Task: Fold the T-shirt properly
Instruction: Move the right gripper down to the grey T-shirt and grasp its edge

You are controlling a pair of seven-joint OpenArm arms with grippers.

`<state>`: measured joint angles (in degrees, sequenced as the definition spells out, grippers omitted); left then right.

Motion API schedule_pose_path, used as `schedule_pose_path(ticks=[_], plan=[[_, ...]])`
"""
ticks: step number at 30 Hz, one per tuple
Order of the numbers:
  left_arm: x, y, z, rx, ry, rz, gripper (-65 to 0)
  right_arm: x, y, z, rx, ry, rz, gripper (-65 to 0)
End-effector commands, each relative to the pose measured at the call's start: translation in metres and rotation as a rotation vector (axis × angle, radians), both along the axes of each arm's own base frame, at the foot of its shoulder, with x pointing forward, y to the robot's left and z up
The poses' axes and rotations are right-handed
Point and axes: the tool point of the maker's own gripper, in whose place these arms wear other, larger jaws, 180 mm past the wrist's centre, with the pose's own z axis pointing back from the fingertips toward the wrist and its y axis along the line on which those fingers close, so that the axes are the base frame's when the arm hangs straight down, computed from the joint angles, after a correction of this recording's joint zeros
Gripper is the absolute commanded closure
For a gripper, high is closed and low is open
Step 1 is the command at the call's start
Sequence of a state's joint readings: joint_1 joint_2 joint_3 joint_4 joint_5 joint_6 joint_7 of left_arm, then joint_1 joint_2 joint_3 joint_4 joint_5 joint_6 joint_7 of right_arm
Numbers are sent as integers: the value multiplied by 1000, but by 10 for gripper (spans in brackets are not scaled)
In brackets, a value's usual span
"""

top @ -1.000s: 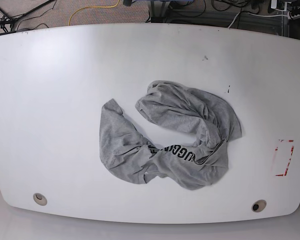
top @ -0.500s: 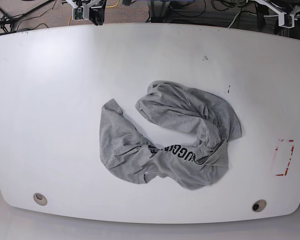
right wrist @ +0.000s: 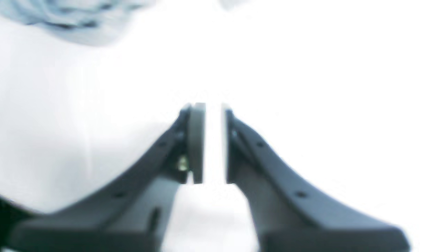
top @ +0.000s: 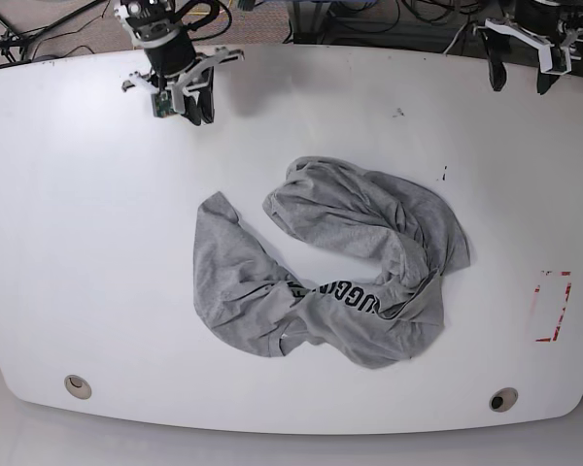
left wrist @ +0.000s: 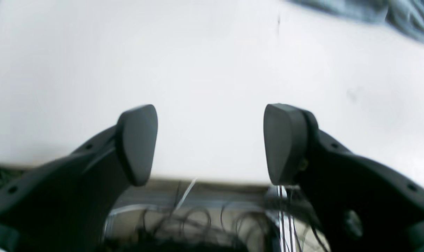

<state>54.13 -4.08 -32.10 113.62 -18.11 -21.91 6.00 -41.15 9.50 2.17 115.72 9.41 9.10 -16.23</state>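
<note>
T-shirt (top: 330,262) sits crumpled around the table (top: 78,243) centre, bunched in a ring with bare table showing through the middle, black lettering facing up on the near fold. Left gripper (top: 517,74) at the far right edge, jaws spread wide, nothing between them, only table and cables behind the pads (left wrist: 138,143) in the wrist view. Right gripper (top: 200,109) over the far left of the table, jaws almost together with a thin gap, holding nothing. Both grippers well apart from the shirt. Red-outlined rectangle (top: 552,306) marked near the right edge.
</note>
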Motion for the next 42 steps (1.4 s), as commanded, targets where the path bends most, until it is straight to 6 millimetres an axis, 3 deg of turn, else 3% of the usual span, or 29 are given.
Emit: schedule_pose_path(ticks=[1,10,14,21,30,42], plan=[[6,-1,10,-2,-45,-2,-446,28,-1,16,-14,-61,12,-166],[31,-2,8,-8,-47,-2,-447,96,11,48,-30,-147,51,-400],[42,-1,9,-8,-55,0,-449,123,17,65,-42,-176,73,-452],[57,-1,9,-9,-57,2,-449,167,30,83,-48,-233,108,-460],[59,-2,9,-11,-53,-1,-449,216,36,85,-63,-240,127,-460],[57,-11,6,-23,-40,-56,-447,281,22,93,-92,-232,96,-460]])
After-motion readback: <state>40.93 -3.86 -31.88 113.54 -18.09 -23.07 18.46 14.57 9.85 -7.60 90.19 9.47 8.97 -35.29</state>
